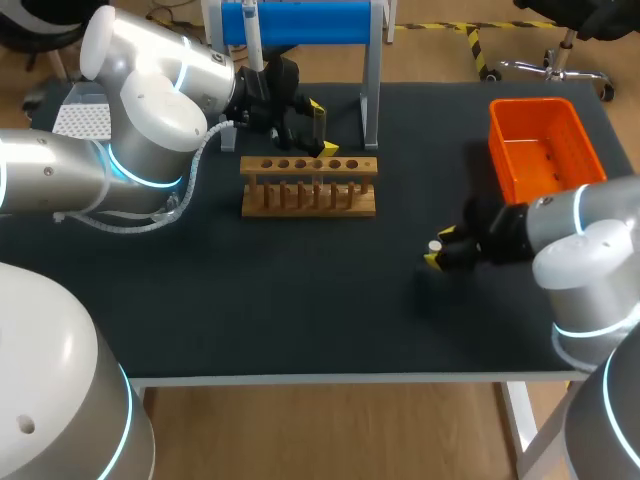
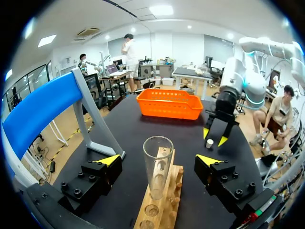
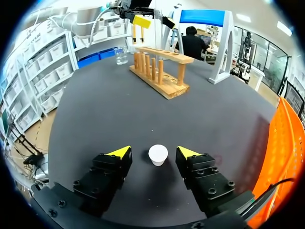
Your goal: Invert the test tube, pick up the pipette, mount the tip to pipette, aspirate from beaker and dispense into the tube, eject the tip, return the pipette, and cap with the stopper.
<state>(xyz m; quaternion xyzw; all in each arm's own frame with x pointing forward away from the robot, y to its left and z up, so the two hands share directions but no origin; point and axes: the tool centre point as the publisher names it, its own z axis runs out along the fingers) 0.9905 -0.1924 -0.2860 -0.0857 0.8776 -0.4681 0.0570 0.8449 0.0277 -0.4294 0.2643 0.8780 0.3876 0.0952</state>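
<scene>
A clear test tube [image 2: 158, 164] stands upright, mouth up, in the wooden rack [image 1: 309, 185]. My left gripper [image 2: 158, 160] is open around the tube [image 1: 322, 128], with a gap on both sides; it also shows behind the rack. A small white stopper [image 3: 157, 155] sits on the black table between the fingers of my right gripper [image 3: 153, 151], which is open and does not touch it. Right of the rack, the stopper [image 1: 435, 245] appears again. The pipette [image 1: 253, 35] hangs on the blue stand. A glass beaker [image 3: 121, 56] stands beyond the rack.
An orange basket [image 1: 545, 145] sits at the back right of the table. The blue stand's grey leg [image 1: 370, 95] rises just behind the rack's right end. Black table [image 1: 300, 300] stretches in front of the rack.
</scene>
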